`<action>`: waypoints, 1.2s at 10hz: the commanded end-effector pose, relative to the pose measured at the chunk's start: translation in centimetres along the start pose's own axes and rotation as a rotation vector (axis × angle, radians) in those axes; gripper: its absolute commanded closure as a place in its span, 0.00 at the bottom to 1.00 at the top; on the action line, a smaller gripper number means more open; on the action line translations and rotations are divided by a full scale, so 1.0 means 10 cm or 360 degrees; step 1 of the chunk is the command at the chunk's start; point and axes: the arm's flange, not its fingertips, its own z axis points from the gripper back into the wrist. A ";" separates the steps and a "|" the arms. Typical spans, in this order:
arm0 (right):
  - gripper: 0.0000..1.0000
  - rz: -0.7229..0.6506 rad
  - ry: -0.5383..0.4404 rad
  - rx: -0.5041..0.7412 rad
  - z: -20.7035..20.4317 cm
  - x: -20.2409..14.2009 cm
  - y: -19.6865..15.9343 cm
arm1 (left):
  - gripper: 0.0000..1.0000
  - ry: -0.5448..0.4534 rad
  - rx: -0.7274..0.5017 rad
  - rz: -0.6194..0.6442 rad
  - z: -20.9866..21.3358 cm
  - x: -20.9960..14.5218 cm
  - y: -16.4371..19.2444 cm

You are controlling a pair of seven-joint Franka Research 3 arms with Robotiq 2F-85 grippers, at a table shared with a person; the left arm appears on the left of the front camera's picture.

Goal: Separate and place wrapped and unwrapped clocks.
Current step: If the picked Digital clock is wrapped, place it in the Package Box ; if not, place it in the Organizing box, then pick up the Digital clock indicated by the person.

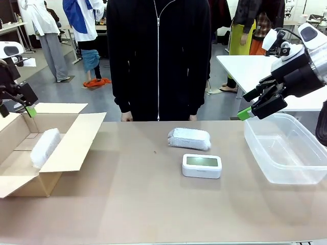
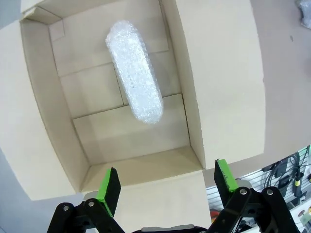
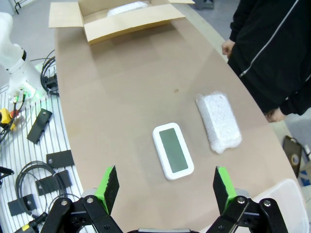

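While two bundles (image 1: 45, 147) (image 1: 189, 138) seem padded, one clock (image 1: 202, 166) is bare.

looks like a robotics lab or workshop: bare grey floor (image 1: 66, 94), white table (image 1: 245, 69) farther back, loose cables (image 3: 29, 177) and black brackets (image 3: 40, 125) on a slatted rack (image 3: 19, 145) beside the brown worktop (image 3: 121, 87).

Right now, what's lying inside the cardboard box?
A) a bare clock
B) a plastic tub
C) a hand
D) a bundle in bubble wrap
D: a bubble-wrapped bundle lies on the floor of the cardboard box, while the bare clock sits out on the table.
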 end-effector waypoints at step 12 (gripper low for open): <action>0.00 0.0009 -0.0031 0.0037 -0.02 -0.02 -0.01 | 0.00 -0.0053 0.0039 0.0004 0.10 -0.02 0.03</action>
